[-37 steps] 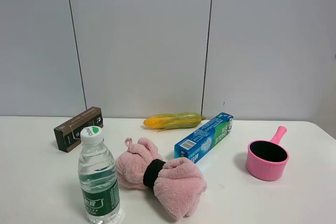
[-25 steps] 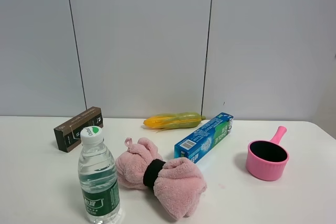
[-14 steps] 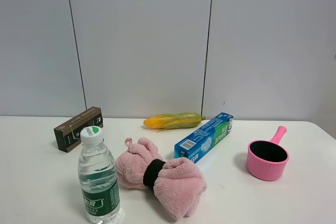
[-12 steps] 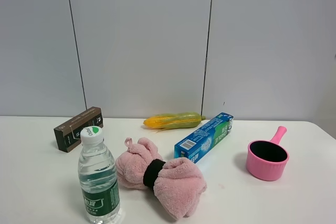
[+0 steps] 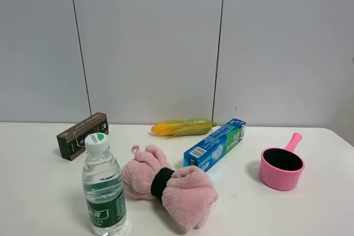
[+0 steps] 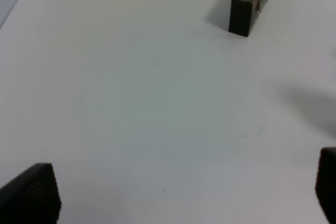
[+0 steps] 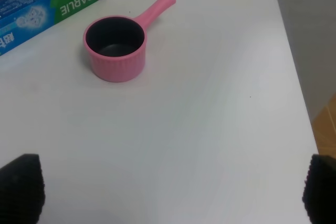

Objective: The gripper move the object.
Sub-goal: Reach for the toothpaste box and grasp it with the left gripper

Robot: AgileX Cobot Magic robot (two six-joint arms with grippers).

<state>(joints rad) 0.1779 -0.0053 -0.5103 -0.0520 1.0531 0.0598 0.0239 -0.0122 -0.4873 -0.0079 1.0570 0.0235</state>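
Observation:
The long blue and green toothpaste box (image 5: 215,143) lies on the white table, right of centre, running diagonally from front left to back right. Part of it shows in the right wrist view (image 7: 50,3), far from the fingers. Neither gripper shows in the exterior high view. My left gripper (image 6: 181,192) is open and empty above bare table; only its black fingertips (image 6: 31,192) show. My right gripper (image 7: 170,190) is open and empty, with its black fingertips (image 7: 21,187) at the corners of the view.
A dark brown box (image 5: 82,135) (image 6: 253,1) lies at the back left. A corn cob (image 5: 182,127) lies behind the toothpaste box. A water bottle (image 5: 103,189) and a pink towel bundle (image 5: 168,183) stand at the front. A pink pot (image 5: 282,167) (image 7: 115,48) sits to the right.

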